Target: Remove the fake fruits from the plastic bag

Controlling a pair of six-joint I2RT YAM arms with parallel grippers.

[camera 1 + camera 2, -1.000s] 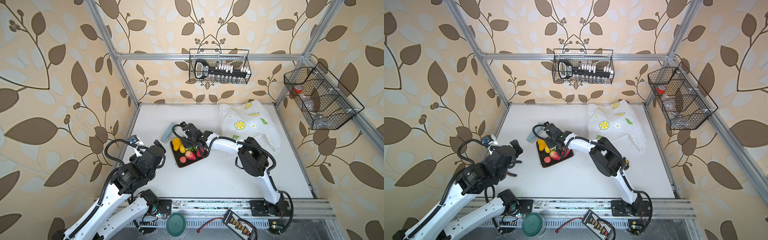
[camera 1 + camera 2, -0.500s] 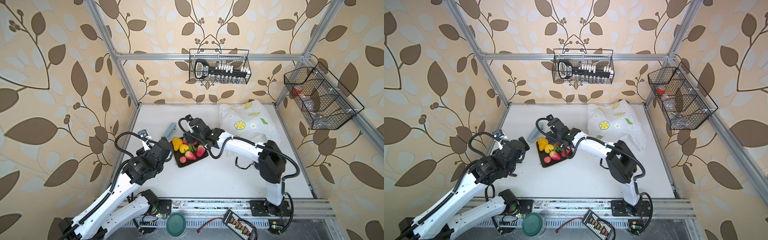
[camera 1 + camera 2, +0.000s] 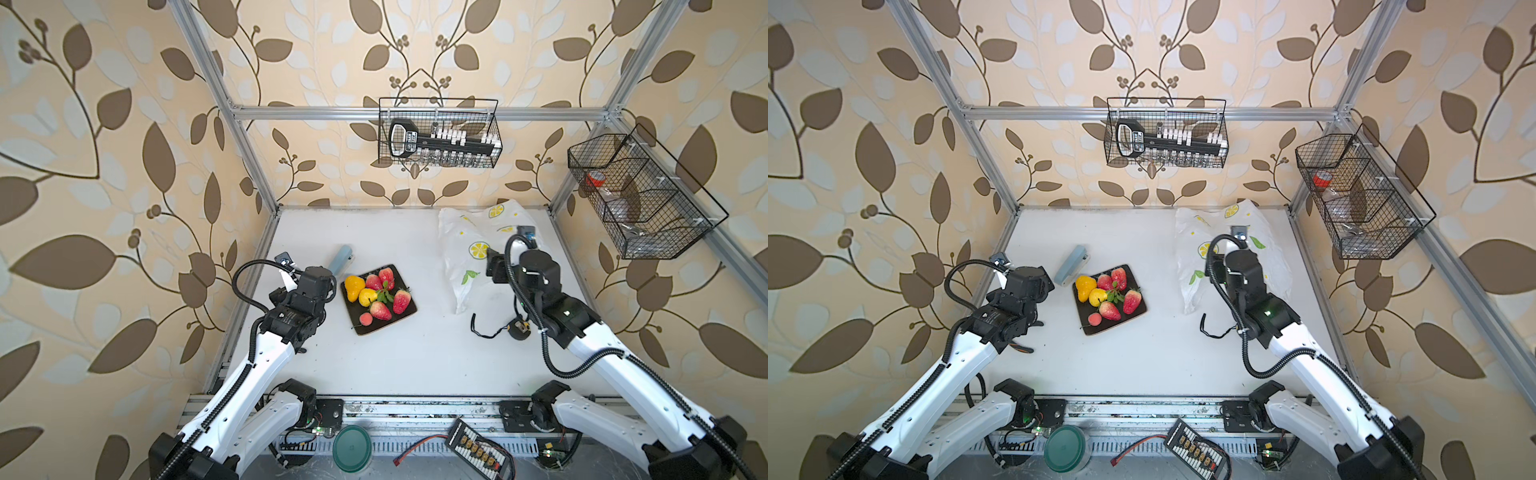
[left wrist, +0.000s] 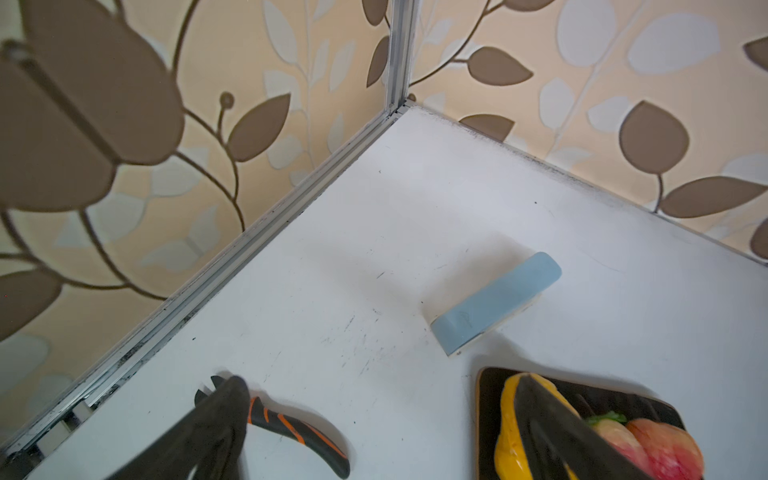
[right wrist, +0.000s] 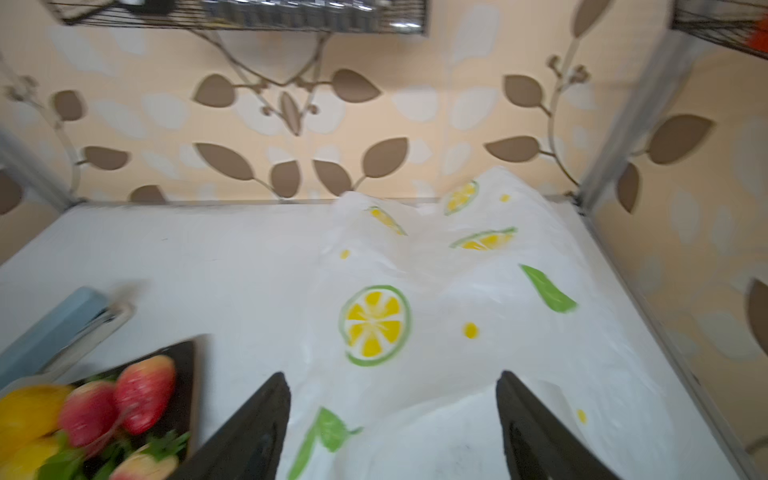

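The right pincer (image 5: 391, 376) hangs spread and empty over the near end of the plastic bag (image 3: 465, 237). The bag lies crumpled at the far right of the counter (image 3: 415, 361), white with printed lemon slices. The fake fruits (image 3: 376, 293) lie well apart from it, heaped in the dark square tray (image 3: 390, 325): glossy red strawberries, two yellow pieces, a small peach and green leaves. The left pincer (image 4: 380, 380), spread wide and pinching nothing, hovers just beside the tray, near a blue stapler (image 4: 494, 303).

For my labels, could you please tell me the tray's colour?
Black tray, clearest in a top view.
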